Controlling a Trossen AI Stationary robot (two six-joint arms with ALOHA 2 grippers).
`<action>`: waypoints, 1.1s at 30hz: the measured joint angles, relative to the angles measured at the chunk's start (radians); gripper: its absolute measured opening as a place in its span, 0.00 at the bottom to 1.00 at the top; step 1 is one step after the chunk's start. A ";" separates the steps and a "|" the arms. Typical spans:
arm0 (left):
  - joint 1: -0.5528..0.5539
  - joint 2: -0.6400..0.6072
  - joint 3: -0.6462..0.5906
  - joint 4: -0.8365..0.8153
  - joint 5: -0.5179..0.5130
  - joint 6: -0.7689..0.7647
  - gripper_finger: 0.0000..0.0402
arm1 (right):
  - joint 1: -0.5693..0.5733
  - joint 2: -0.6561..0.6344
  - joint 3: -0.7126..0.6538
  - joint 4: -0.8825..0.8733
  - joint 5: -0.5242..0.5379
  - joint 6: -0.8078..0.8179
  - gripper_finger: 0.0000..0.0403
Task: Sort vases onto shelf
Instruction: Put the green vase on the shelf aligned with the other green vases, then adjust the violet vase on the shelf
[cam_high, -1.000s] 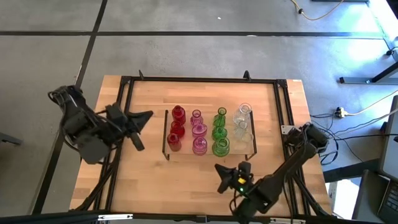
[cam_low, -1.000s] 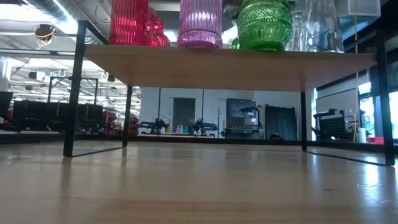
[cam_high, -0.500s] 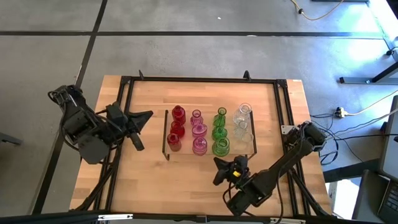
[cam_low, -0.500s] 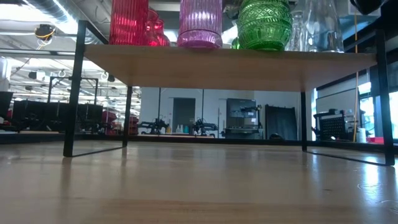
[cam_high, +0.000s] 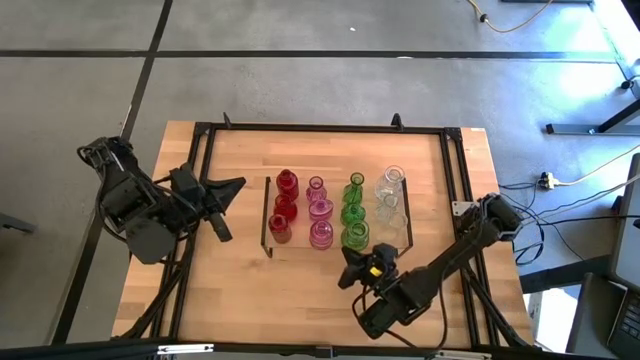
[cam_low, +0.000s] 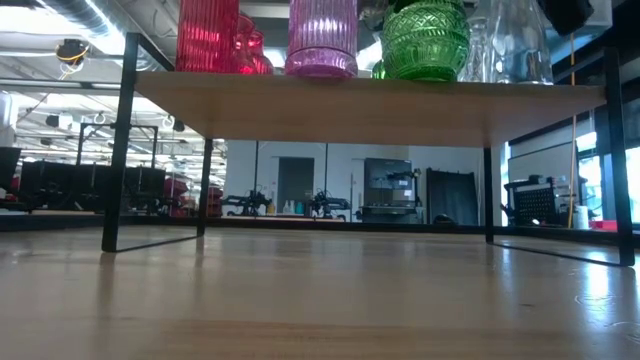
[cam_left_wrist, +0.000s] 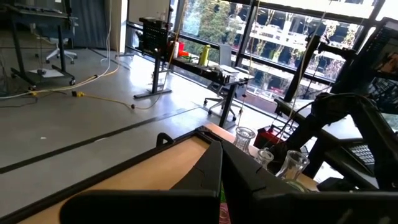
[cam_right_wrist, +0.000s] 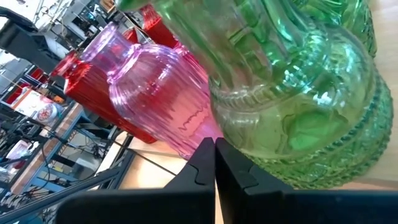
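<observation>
Pressed together and pinching nothing, my right pincer (cam_high: 352, 266) sat low at the near edge of the shelf (cam_high: 268, 215), its tips aimed up at the nearest green vase (cam_high: 355, 237) and stopping just short of it. My right arm (cam_high: 450, 258) ran back from there in a long slant across the bench (cam_high: 235, 275) toward its mount at the bench's right side, elbow high by the frame rail. From my right wrist the two dark fingers (cam_right_wrist: 206, 160) lay flat against each other, and that green vase (cam_right_wrist: 298, 118) filled most of what I saw, with a pink vase (cam_right_wrist: 165, 99) beside it and a red one (cam_right_wrist: 93, 87) farther off.

My left pincer (cam_high: 228, 186) was likewise closed and empty, held level off the shelf's left end, well apart from it, with my left arm (cam_high: 135, 205) folded back over the bench's left edge.

All the vases stood on the shelf in four colour columns: red vases (cam_high: 285, 205), pink vases (cam_high: 319, 212), green vases (cam_high: 354, 205) and clear vases (cam_high: 390, 200). From bench height I saw the bases of a red (cam_low: 208, 35), a pink (cam_low: 322, 38) and a green vase (cam_low: 426, 42) on the shelf's front edge (cam_low: 360, 105).
</observation>
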 joint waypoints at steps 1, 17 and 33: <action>0.000 0.000 0.000 0.000 0.000 0.000 0.00 | -0.003 0.000 0.000 -0.001 0.000 0.000 0.00; 0.000 0.000 0.000 0.000 0.006 0.000 0.00 | -0.018 0.000 0.000 0.051 -0.001 -0.015 0.00; -0.015 0.000 0.000 0.000 -0.012 -0.004 0.00 | -0.091 -0.001 0.001 0.472 -0.090 -0.479 0.00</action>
